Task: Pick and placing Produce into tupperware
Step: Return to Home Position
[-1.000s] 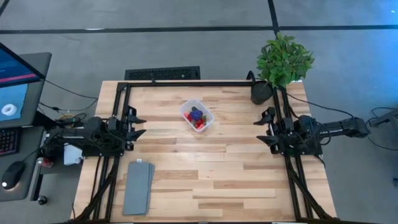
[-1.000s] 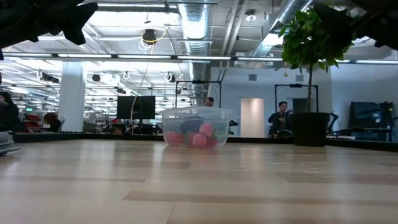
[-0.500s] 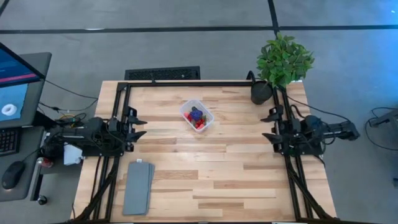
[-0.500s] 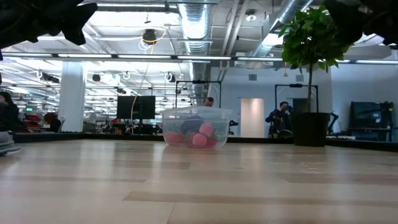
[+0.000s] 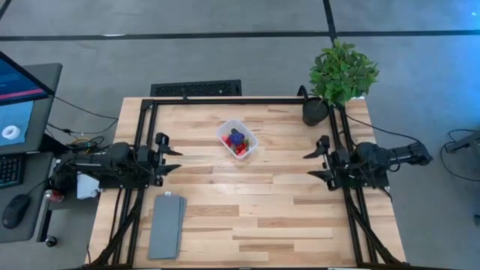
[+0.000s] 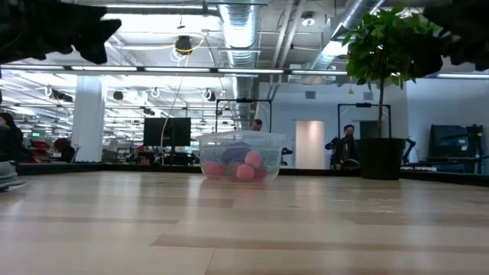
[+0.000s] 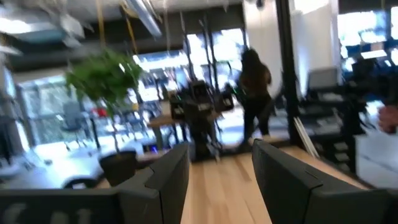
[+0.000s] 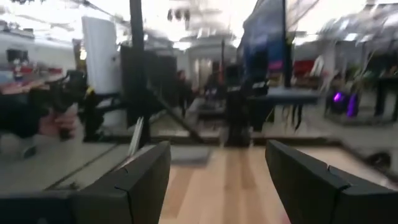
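The clear tupperware [image 5: 237, 140] stands on its base on the table's far middle, with red, pink and purple produce [image 5: 238, 142] inside; in the low view the tupperware [image 6: 241, 156] shows pink pieces [image 6: 246, 166] at its bottom. My left gripper [image 5: 170, 155] hovers open at the table's left edge, pointing right, empty. My right gripper [image 5: 313, 163] hovers open at the right edge, pointing left, empty. Both are well away from the tub. The wrist views show the open left gripper [image 7: 219, 168] and the open right gripper [image 8: 217, 168] with nothing between the fingers.
A flat grey slab [image 5: 166, 225] lies at the near left of the table. A potted green plant [image 5: 339, 75] stands at the far right corner, its pot [image 5: 314, 111] just behind the right arm. Black frame rails [image 5: 225, 100] run along the far and side edges.
My right gripper has swung slightly toward the table's near edge. My left gripper has shifted a little toward the near edge. The tupperware and produce have stayed still.
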Robot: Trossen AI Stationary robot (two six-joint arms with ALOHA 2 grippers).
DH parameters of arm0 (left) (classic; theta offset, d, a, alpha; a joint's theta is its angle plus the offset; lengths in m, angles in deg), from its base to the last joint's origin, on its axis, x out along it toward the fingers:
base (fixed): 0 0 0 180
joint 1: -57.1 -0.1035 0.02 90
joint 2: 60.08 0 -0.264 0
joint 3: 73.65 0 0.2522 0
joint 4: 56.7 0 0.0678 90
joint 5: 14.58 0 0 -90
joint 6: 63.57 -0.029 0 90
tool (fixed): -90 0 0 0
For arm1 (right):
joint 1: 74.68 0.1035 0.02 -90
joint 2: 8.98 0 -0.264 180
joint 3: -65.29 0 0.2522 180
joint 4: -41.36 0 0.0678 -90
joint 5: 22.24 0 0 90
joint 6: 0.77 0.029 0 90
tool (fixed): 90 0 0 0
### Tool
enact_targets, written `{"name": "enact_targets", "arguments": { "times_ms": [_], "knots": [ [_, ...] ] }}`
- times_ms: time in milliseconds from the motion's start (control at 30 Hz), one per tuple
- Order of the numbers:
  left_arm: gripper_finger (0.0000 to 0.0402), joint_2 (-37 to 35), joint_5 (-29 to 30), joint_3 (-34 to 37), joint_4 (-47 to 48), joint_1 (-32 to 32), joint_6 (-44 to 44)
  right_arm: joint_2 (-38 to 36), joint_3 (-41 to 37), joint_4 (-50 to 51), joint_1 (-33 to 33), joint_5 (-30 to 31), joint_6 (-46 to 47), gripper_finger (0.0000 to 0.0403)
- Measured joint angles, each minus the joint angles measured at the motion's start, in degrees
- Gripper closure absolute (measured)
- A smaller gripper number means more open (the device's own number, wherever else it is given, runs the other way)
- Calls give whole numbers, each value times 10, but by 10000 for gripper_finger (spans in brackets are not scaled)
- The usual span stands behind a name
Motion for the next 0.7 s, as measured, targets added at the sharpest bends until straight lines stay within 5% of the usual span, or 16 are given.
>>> {"name": "enact_targets", "arguments": {
  "times_ms": [467, 700],
  "knots": [
    [235, 0, -107, 0, 107, 0, 19, 0, 0, 98, -2, 20, 12, 117],
    [235, 1, -106, 0, 113, 0, 31, 0, 35, 209, -55, 14, 41, 117]
  ]
}}
